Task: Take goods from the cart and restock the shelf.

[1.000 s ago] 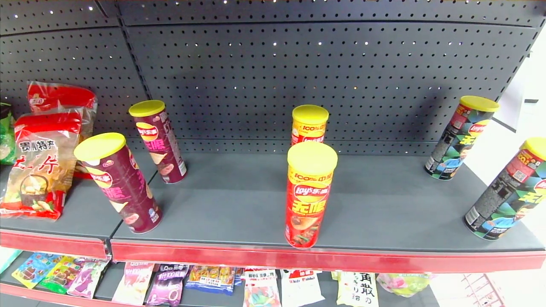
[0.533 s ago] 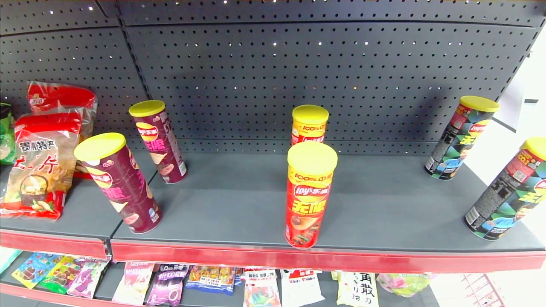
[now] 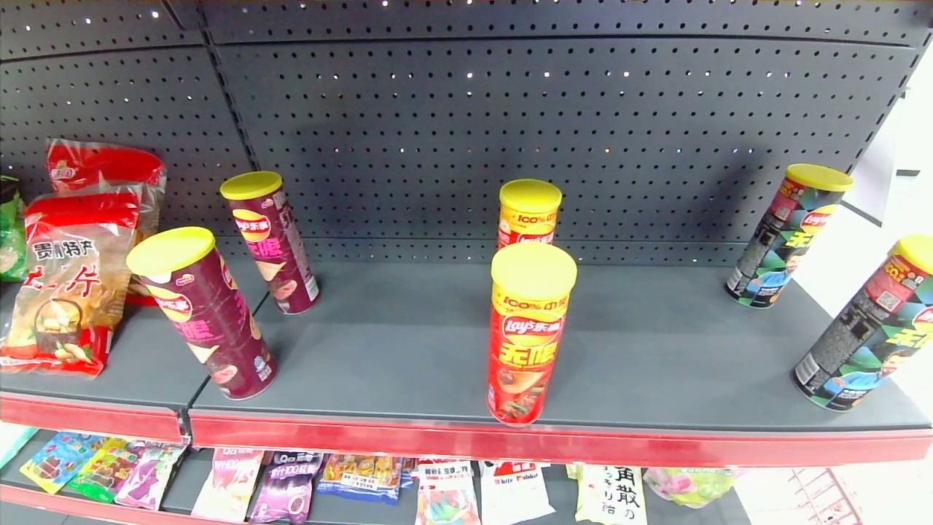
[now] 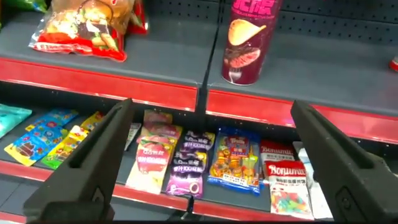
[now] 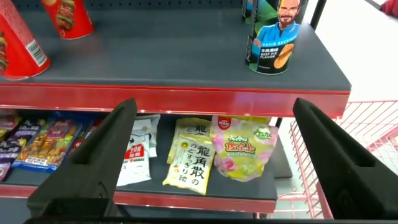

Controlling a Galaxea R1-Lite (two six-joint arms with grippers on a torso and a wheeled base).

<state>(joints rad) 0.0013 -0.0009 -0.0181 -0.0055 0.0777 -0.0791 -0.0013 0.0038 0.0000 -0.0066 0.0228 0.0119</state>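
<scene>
The shelf (image 3: 408, 343) holds chip cans (image 3: 528, 343) standing well apart, leaving gaps I judge need filling; the cart (image 5: 373, 124) shows low at my right. My left gripper (image 4: 211, 107) and right gripper (image 5: 214, 104) hang spread wide, empty, ready for picking.

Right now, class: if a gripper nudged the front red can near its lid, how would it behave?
The front red can stands tall and narrow, so a high push would probably tip it. Round, it may then roll. It stands by the shelf edge, so it could fall off.
</scene>
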